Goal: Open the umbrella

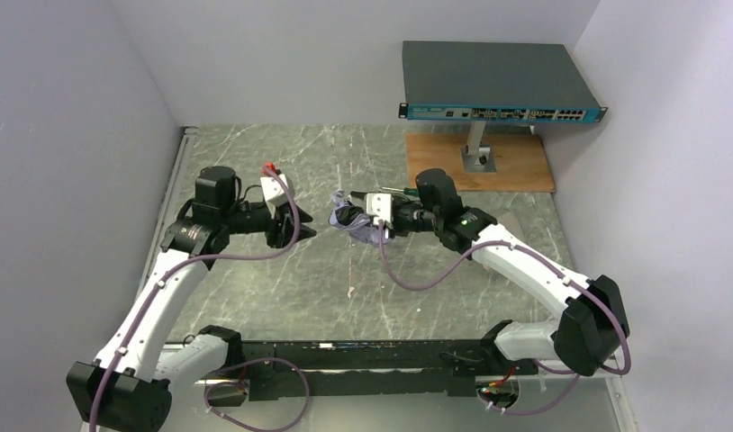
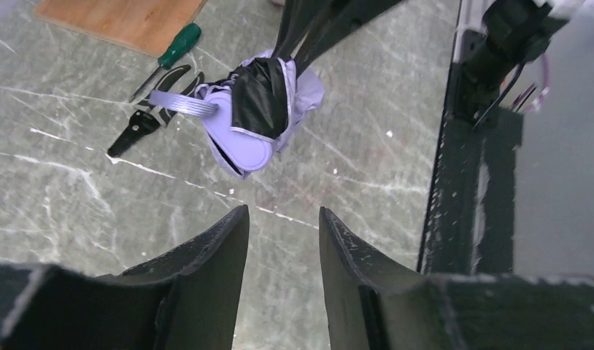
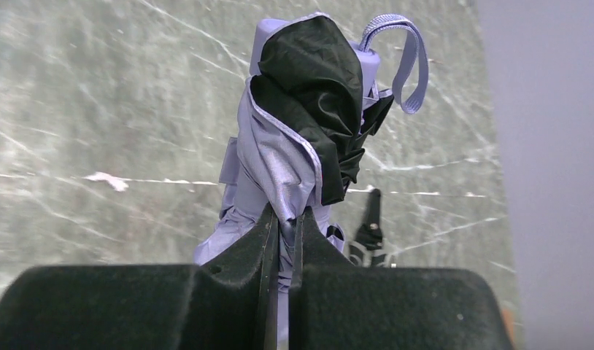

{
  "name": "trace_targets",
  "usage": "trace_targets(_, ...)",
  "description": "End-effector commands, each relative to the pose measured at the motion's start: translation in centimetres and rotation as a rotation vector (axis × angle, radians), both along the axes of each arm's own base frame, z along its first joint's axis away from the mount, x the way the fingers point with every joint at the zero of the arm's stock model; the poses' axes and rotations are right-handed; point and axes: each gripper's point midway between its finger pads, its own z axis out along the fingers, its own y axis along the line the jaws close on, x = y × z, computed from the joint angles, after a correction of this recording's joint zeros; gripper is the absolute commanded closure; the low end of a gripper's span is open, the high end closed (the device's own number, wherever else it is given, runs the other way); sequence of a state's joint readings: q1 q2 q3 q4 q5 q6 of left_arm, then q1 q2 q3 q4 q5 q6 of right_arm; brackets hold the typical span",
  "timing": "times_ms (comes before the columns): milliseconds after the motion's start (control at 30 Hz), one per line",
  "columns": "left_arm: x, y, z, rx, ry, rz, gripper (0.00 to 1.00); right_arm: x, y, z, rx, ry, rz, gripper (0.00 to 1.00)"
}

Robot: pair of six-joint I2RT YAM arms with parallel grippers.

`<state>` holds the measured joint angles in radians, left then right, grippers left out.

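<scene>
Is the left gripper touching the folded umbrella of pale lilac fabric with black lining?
No, the left gripper hangs short of the umbrella, with bare marbled tabletop showing between them.

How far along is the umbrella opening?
Done: the right tool grips the umbrella by its fabric. In hand: the left tool, jaws apart and empty, faces the handle. Left: grasping the handle and opening the umbrella, which is folded.

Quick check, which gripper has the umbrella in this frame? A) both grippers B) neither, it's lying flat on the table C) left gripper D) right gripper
D: the right gripper is pinched shut on the fabric of the umbrella, while the left gripper sits apart from it, open and empty.
</scene>
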<state>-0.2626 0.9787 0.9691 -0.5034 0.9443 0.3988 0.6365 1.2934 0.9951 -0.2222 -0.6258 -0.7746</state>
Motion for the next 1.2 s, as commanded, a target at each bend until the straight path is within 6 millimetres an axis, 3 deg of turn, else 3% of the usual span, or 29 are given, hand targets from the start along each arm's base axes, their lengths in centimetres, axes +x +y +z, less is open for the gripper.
trace_targets(0,-0.5,-0.5,2.6,-0.171,0.174,0.029,0.51,2.2,0.6,5.4,0.083,-0.392,0.003,1.00)
trace_targets(167,1.8,-0.6,2.7,-0.225,0.348,0.179,0.44,2.6,1.0,5.7,0.082,-0.434,-0.028,1.00)
trace_targets(333,3.4,-1.2,2.2,-0.261,0.497,0.224,0.41,2.2,1.9,5.5,0.065,-0.453,-0.004,1.00)
trace_targets(600,4.0,-1.6,3.6,-0.314,0.456,0.204,0.44,1.2,2.9,5.3,0.042,-0.482,0.039,1.00)
trace_targets(867,4.4,-2.2,3.3,-0.311,0.435,0.254,0.51,0.1,3.8,5.5,0.043,-0.501,0.072,1.00)
trace_targets(1000,4.3,-1.9,3.5,-0.301,0.419,0.275,0.66,-0.5,3.6,5.6,0.049,-0.506,0.072,1.00)
trace_targets(1100,3.8,-1.7,3.8,-0.287,0.398,0.269,0.97,-0.2,3.3,5.4,0.041,-0.497,0.041,1.00)
trace_targets(1167,3.6,-1.4,4.0,-0.284,0.377,0.277,1.00,-0.1,3.1,5.0,0.031,-0.490,0.030,1.00)
